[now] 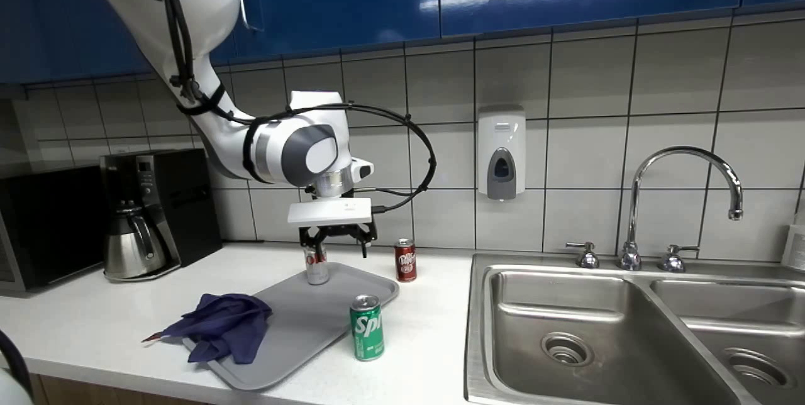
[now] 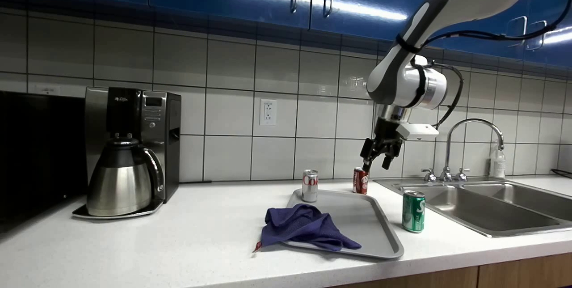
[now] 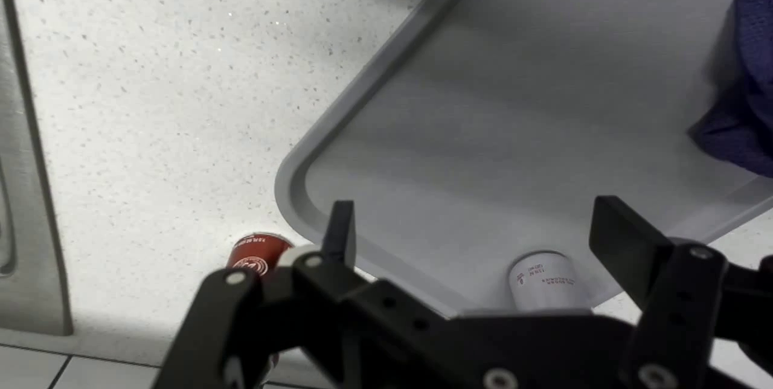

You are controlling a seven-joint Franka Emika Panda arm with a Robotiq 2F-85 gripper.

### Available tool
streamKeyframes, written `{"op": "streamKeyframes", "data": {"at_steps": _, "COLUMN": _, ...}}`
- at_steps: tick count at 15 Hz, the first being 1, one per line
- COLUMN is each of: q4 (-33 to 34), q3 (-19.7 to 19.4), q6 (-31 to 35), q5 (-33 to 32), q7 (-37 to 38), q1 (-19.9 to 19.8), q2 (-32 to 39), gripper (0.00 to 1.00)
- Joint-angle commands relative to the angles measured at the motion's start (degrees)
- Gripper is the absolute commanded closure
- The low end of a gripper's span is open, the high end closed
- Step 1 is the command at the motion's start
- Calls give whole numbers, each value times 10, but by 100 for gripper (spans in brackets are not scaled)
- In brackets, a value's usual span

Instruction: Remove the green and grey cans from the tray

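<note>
Grey, the can [image 3: 546, 283] is standing upright on the tray [image 3: 483, 129], about four o'clock from the gripper [image 3: 474, 220] in the wrist view. The jaws are gaping wide, empty.

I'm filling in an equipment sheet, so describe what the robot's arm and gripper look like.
The arm is white and rounded, with dark grey panels, a silver wrist collar and black cables held by black straps. A white, box-like housing sits above the gripper, which is black and angular, with flat-faced fingers and pale round screw heads.
</note>
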Motion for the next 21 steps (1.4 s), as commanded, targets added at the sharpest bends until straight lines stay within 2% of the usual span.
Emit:
{"op": "streamKeyframes", "data": {"at_steps": 1, "q4": 4, "q3": 1, "q6": -13, "q5": -11, "q7": 7, "q1": 2, "q2": 5, "gripper": 0}}
{"op": "streamKeyframes", "data": {"at_steps": 11, "q4": 32, "q3": 11, "q6": -37, "q5": -27, "q7": 16, "q1": 9, "q2": 41, "gripper": 0}}
{"op": "streamKeyframes", "data": {"at_steps": 21, "q4": 89, "q3": 33, "q6": -37, "q5": -40, "q7": 16, "q1": 11, "q2": 92, "gripper": 0}}
